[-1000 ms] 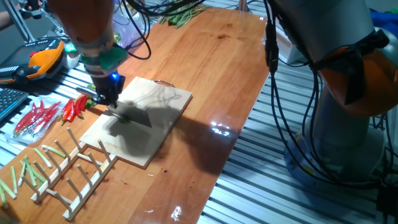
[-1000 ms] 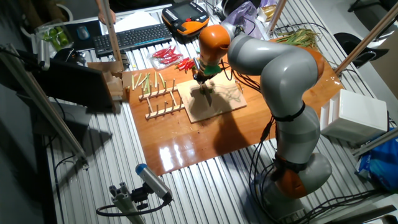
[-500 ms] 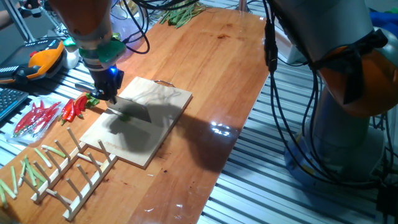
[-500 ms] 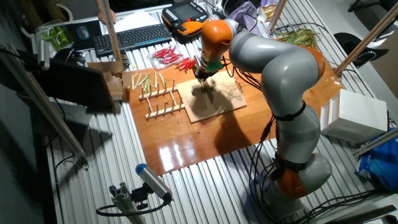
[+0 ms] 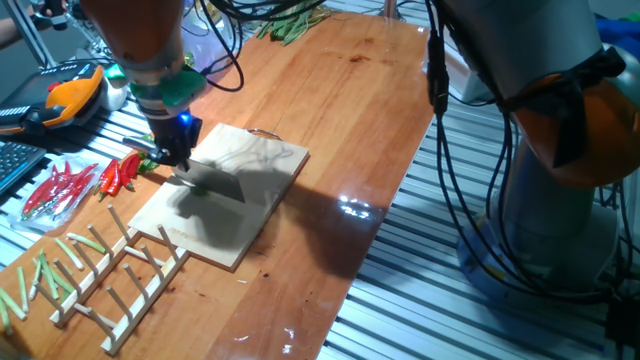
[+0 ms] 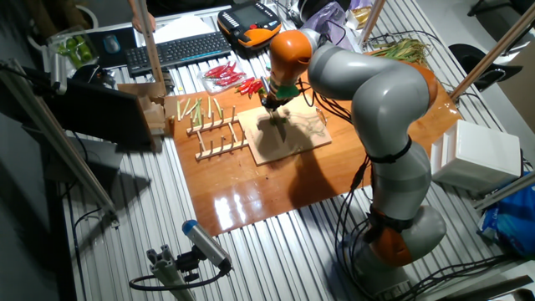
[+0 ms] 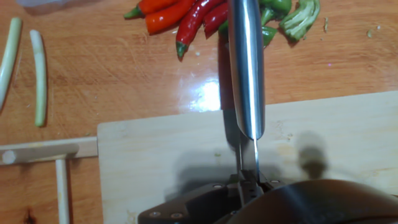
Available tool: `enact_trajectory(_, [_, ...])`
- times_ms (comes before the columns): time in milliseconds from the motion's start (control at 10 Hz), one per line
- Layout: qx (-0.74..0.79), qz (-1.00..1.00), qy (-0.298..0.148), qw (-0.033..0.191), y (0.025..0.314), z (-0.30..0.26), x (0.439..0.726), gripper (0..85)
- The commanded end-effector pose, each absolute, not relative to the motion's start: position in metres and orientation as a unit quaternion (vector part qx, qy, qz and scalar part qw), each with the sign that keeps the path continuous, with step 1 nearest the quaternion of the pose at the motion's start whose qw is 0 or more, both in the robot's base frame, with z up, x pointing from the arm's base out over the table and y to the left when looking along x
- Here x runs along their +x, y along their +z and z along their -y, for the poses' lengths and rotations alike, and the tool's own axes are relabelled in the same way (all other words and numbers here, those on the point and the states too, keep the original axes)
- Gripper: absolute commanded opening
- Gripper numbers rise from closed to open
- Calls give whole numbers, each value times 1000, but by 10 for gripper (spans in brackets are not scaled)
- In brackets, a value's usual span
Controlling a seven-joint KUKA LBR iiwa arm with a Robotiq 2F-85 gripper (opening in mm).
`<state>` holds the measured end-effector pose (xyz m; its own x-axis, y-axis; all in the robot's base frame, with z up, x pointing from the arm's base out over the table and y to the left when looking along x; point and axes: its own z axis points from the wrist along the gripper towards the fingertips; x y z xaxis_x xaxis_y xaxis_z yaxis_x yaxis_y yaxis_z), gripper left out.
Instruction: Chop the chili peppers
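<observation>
Pale rectangular wooden cutting board (image 5: 225,190) as landmark, lying on glossy brown wooden tabletop (image 5: 340,120)

Orange-and-grey robot arm (image 6: 359,84) leans over board's far edge

Black two-finger gripper (image 5: 172,152) clamped on steel flat-bladed knife (image 7: 247,68); blade edge-down over board, tip over middle of board

Small bright-green chili pieces (image 5: 200,189) on board under blade; hidden in hand view

Slender red chilies (image 7: 180,15) off board, beyond knife handle

Judgement: press straight down, blade square to board, short strokes, stay over green bits, keep handle clear of red ones
</observation>
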<state>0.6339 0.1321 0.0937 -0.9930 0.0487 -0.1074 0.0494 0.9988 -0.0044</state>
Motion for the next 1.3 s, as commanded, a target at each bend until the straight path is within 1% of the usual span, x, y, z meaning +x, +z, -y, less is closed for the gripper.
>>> enact_trajectory(0, [25,-998,-3,56,92,-131,633,0])
enact_trajectory(200, [26,-998,-4,62,86,-133,628,0])
enact_trajectory(700, [34,-997,-5,64,81,-139,614,0])
enact_trajectory(1000, [30,-997,-7,64,86,-135,627,0])
enact_trajectory(1200, [24,-997,-8,69,87,-131,637,0])
